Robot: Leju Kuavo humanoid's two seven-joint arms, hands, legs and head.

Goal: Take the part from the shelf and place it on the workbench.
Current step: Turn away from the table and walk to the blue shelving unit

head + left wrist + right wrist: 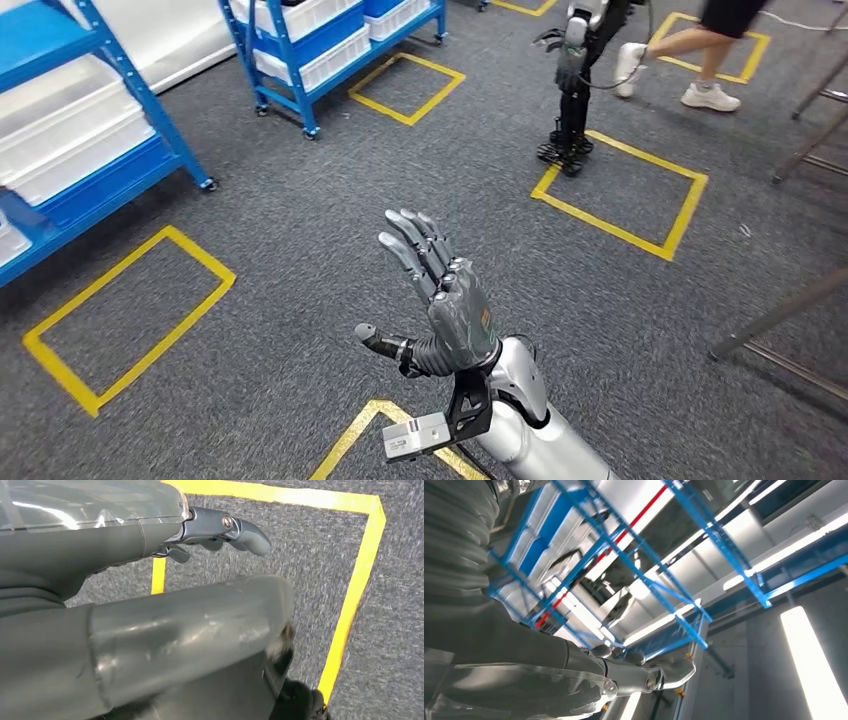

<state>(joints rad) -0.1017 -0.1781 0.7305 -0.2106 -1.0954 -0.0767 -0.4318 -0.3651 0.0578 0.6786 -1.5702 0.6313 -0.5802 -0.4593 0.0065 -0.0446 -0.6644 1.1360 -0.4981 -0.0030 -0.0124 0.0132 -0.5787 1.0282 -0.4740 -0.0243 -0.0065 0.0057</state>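
Observation:
My right hand (445, 300) is raised in the middle of the head view, its back toward me, fingers spread and straight, holding nothing. In the right wrist view the right hand (574, 675) has blue shelf frames (634, 565) and ceiling lights beyond it. My left hand (165, 640) hangs over grey carpet with its thumb and fingers (240, 530) apart and nothing in them. A blue shelf (120, 150) with white bins (70, 140) stands at the left. I cannot make out any part on it.
A second blue shelf on castors (300, 70) stands at the back. Yellow tape squares (130, 310) mark the grey carpet. Another robot's legs (572, 110) stand ahead, and a person's legs (700, 60) are behind them. Metal frame legs (790, 300) run along the right.

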